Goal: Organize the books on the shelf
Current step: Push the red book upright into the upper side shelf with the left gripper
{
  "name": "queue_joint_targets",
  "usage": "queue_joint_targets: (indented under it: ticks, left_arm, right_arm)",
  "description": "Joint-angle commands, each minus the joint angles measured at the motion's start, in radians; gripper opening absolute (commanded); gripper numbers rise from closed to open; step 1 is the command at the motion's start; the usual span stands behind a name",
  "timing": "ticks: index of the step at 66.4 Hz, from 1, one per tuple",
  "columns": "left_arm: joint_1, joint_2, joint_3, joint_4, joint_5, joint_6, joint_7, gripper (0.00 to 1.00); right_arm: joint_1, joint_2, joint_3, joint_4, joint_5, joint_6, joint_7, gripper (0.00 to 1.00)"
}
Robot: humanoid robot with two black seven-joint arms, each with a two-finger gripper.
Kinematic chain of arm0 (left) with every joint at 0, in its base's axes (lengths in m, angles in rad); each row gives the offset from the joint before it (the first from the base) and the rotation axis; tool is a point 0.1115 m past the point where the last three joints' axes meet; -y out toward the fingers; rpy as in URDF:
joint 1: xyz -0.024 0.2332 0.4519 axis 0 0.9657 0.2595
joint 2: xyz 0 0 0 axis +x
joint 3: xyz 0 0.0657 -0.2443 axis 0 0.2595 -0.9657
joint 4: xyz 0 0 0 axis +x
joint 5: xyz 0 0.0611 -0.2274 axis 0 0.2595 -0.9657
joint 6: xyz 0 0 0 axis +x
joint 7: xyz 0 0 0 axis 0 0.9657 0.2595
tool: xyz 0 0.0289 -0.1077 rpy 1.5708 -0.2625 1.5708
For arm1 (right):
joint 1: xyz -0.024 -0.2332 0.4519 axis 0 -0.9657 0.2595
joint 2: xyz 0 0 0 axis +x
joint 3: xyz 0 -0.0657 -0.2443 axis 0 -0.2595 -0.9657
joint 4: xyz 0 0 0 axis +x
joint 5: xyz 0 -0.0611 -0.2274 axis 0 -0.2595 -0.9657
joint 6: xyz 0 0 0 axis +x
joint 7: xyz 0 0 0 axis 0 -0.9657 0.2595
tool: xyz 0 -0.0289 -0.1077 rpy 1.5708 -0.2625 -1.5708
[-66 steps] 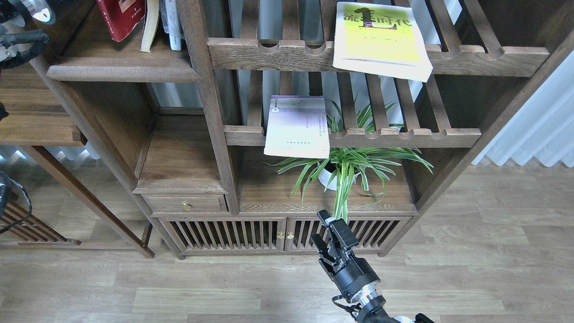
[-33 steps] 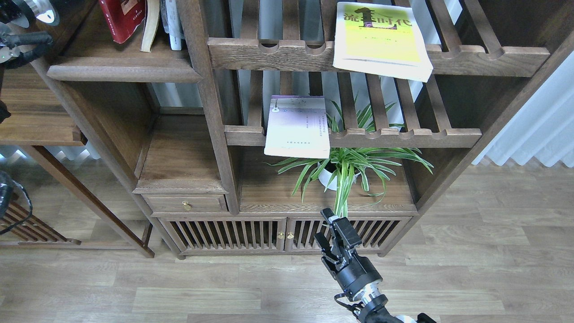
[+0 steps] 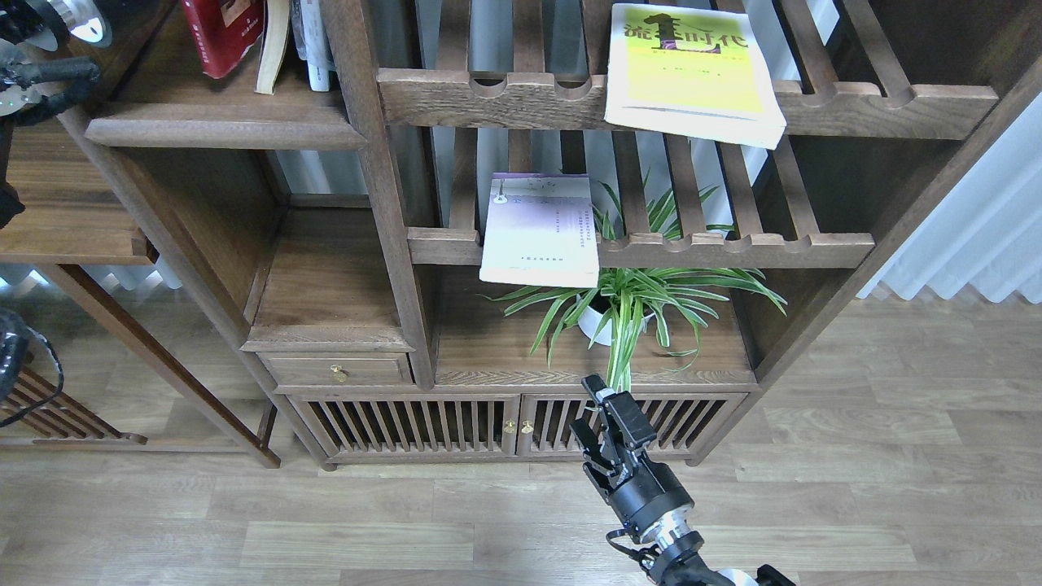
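While one book already stands on the solid shelf [image 3: 220,126] at upper left, you have two more to bring over. The dark red book [image 3: 218,31] leans there beside a couple of other upright volumes [image 3: 313,41], so by my reading that part is done. The yellow-green book [image 3: 692,73] lies flat on the upper slatted rack [image 3: 855,102], its near corner jutting past the notched front rail. The pale lavender book [image 3: 539,229] lies flat on the lower slatted rack [image 3: 733,248], overhanging the rail above the potted plant [image 3: 627,301].

Your right gripper [image 3: 601,415] hangs low in front of the cabinet doors [image 3: 456,423], well apart from both loose books. Its fingers look parted a little and nothing sits between them. Your left gripper [image 3: 37,77] shows only as dark parts at the upper left edge; I cannot tell how its jaws stand or whether it carries anything.

I judge the task about a third complete. The lavender book is the nearer one to your right gripper, and its overhang offers an edge to pinch.
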Motion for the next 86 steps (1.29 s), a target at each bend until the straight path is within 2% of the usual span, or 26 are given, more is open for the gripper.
queue_joint_targets:
  ticks: [1,61,67,79,86]
  left_arm:
    - [0.000,0.000,-0.001,0.000,-0.002,0.000,0.000,0.45]
    - [-0.081,-0.046,-0.095,-0.043,-0.111,0.000,-0.001,0.54]
    - [-0.078,-0.021,-0.104,-0.089,-0.159,0.000,0.027,0.55]
    - [-0.046,0.063,-0.102,-0.166,-0.338,0.000,0.161,0.55]
    - [0.009,0.117,-0.090,-0.233,-0.438,0.000,0.206,0.55]
  right_arm:
    - [-0.002,0.000,0.000,0.001,0.001,0.000,0.000,0.99]
    - [-0.002,0.000,0.001,0.009,0.001,0.000,0.000,0.99]
    - [-0.002,0.000,0.001,0.015,0.001,0.000,-0.001,0.99]
    - [-0.003,0.000,0.001,0.043,0.001,-0.011,-0.001,0.99]
    - [0.000,0.000,0.001,0.054,0.001,-0.014,-0.001,0.99]
